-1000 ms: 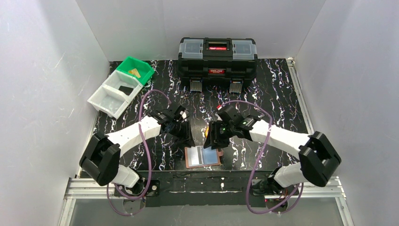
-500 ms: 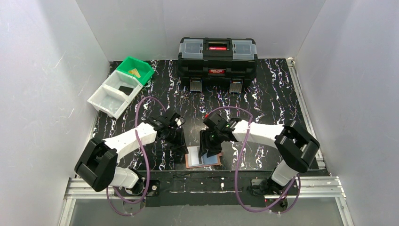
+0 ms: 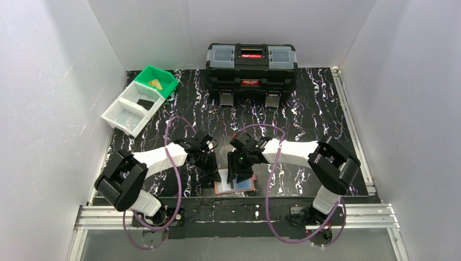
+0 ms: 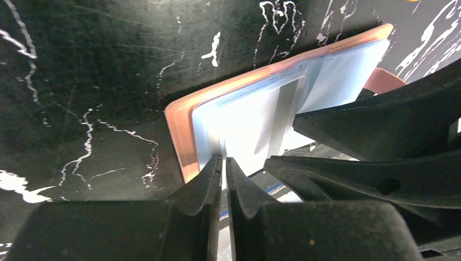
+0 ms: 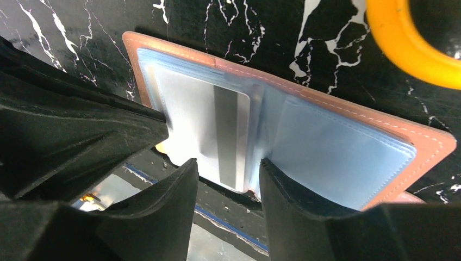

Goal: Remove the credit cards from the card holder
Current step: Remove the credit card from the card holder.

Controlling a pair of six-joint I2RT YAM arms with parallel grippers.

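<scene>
The tan-brown card holder (image 3: pixel 247 186) lies open near the table's front edge, its pale blue sleeves up (image 4: pixel 182 136) (image 5: pixel 348 103). A whitish credit card (image 4: pixel 255 125) (image 5: pixel 195 119) with a grey stripe sits in the left sleeve and sticks out past the near edge. My left gripper (image 3: pixel 213 175) (image 4: pixel 224 163) is at that page's near edge, jaws nearly together with the card's thin pale edge between them. My right gripper (image 3: pixel 234 175) (image 5: pixel 228 174) stands open, its fingers either side of the card's striped end, and the right finger (image 5: pixel 304 206) is over the other sleeve.
A round yellow roll of tape lies just beyond the holder. A black toolbox (image 3: pixel 251 65) stands at the back. At the back left, a green bin (image 3: pixel 163 76) holds a gold card and white bins (image 3: pixel 122 117) hold a black one. The two grippers crowd each other.
Both arms came down and toward the near edge onto the open holder. The right gripper moved left over it. The left jaws closed to a sliver.
</scene>
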